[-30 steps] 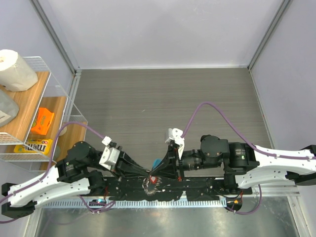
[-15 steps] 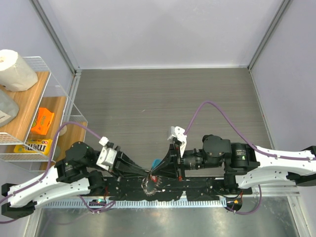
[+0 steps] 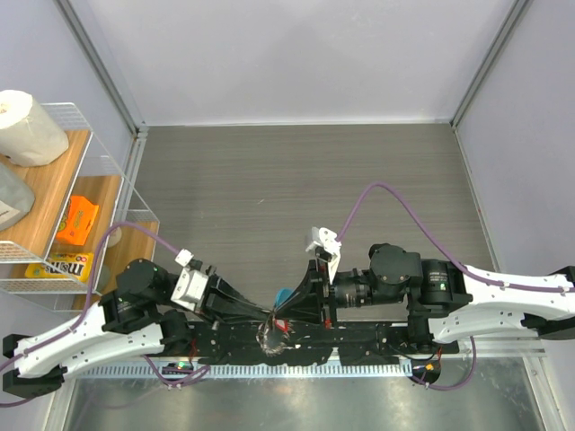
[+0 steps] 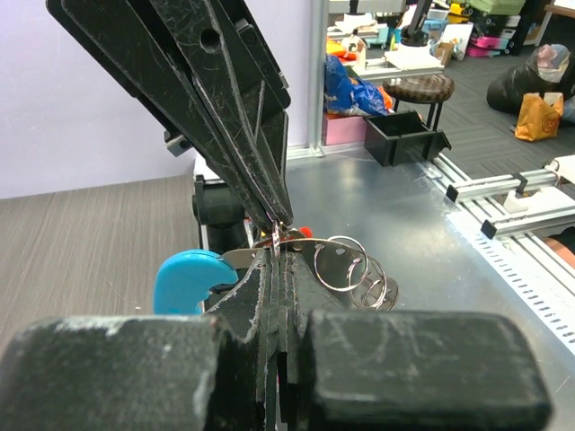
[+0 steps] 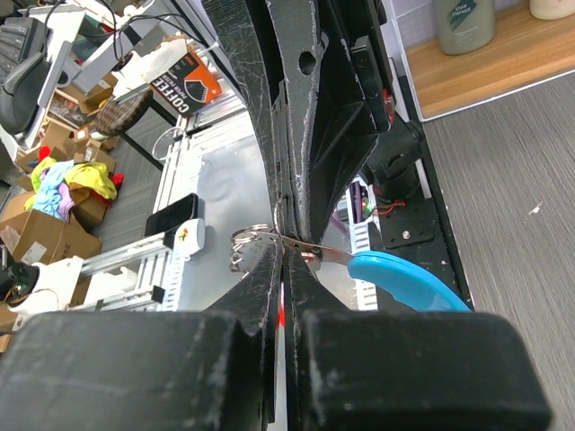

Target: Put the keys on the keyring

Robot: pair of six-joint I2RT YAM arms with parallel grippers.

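Top view: the left gripper (image 3: 268, 316) and right gripper (image 3: 280, 314) meet tip to tip just below the blue tag (image 3: 284, 294). Left wrist: both clench the keyring (image 4: 346, 265) right of the tag, red key (image 4: 305, 232) beside. Right wrist: rings (image 5: 247, 241) show left of the tag

The keyring (image 4: 349, 269) is a cluster of thin silvery wire loops, overlapping and tilted. A flat silvery strip joins it to a light-blue crescent tag (image 4: 187, 280). It is held where the tips of the closed left gripper (image 4: 274, 259) and right gripper (image 5: 282, 256) meet, loops on one side and tag on the other. The key (image 4: 305, 232) shows only as a red speck at that pinch, and as a red sliver between the right gripper's fingers (image 5: 259, 296). Its blade is hidden.
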